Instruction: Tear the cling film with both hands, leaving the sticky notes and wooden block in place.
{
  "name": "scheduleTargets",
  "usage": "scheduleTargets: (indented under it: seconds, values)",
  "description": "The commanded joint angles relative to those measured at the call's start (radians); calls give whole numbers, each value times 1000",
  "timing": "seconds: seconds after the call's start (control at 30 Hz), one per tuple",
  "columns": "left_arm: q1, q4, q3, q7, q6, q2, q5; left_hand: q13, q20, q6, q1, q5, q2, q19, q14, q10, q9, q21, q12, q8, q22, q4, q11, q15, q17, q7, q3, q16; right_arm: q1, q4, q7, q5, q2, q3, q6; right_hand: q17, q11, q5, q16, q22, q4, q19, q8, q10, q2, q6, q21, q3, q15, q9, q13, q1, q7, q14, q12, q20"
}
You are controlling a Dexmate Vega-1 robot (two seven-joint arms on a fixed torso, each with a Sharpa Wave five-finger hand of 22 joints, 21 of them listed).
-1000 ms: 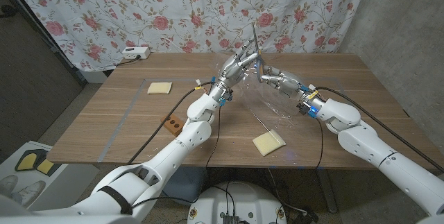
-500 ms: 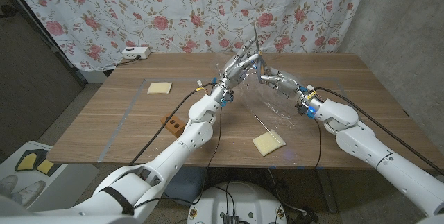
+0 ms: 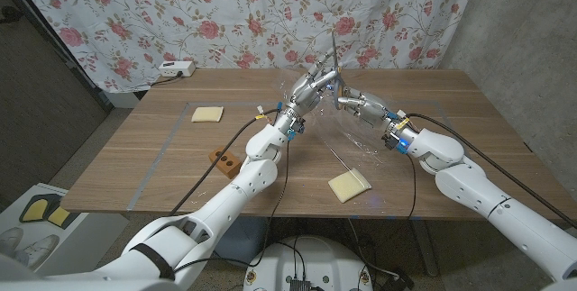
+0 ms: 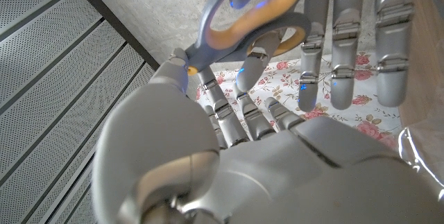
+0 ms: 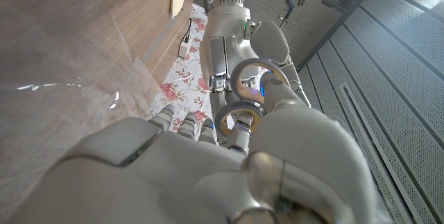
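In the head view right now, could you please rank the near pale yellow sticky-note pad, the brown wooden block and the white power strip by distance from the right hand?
1. Near pale yellow sticky-note pad, front edge, below right hand.
2. Brown wooden block, front left.
3. White power strip, far left corner.

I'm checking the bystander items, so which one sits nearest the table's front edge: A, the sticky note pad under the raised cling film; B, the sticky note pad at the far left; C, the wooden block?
A: in the head view, this sticky note pad lies closer to the front edge than the wooden block.
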Motion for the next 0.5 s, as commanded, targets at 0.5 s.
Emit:
scheduleTargets:
  seconds: [0.5]
  values:
    - [4, 25, 0, -9, -16, -32, -6, 154, -2, 15, 0, 7, 7, -6, -17, 12, 2, 5, 3, 5, 3, 22, -5, -23, 3, -5, 29, 5, -21, -40, -68, -27, -6, 5, -12, 4, -31, -5, 4, 3, 12, 12, 8, 33, -32, 70, 2, -43, -15, 9, -4, -14, 38, -180, 12, 21]
